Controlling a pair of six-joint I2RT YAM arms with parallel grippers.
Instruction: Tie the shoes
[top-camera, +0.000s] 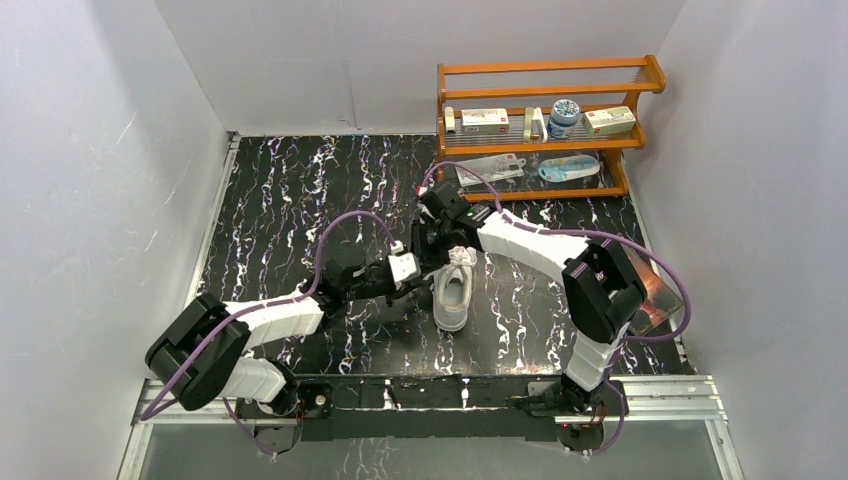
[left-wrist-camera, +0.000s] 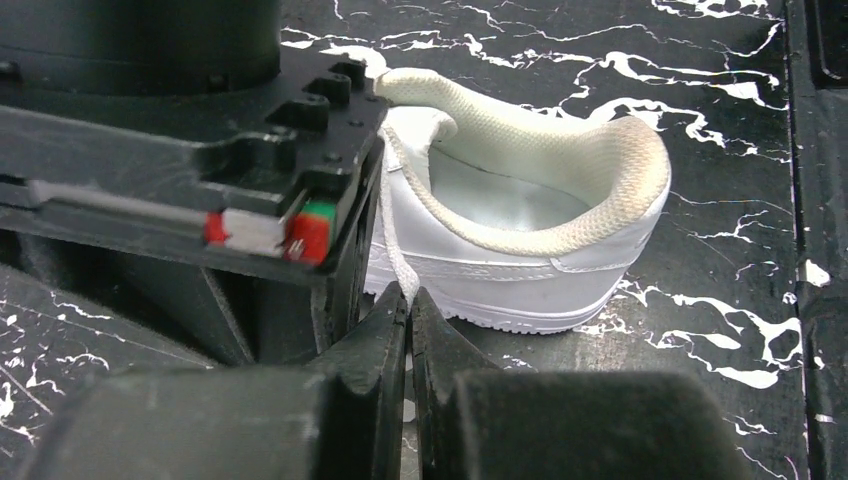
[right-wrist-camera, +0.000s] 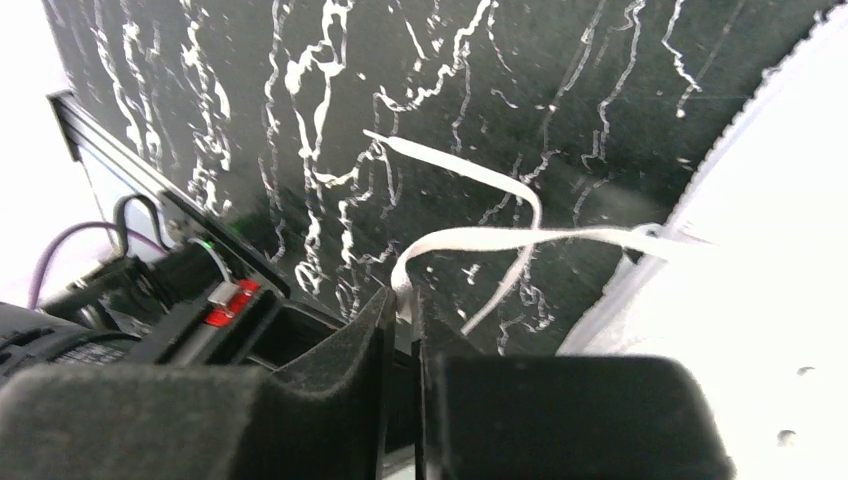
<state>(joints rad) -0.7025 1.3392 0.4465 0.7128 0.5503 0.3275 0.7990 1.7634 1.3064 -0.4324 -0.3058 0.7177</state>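
Left pincer (left-wrist-camera: 408, 305), right pincer (right-wrist-camera: 403, 300) — each pinches a lace (right-wrist-camera: 500, 238).

Pinched closed, the left hand (left-wrist-camera: 409, 306) and right hand (right-wrist-camera: 403, 300) sit close together.

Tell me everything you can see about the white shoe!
The shoe is a single all-white low-top sneaker. It looks smooth like leather, with a fabric-lined heel collar and a white sole. It stands upright on the black marbled table, near the middle. Its thin, flat white laces trail loose off its side. The left gripper pinches one strand beside the shoe, and the right gripper pinches another.
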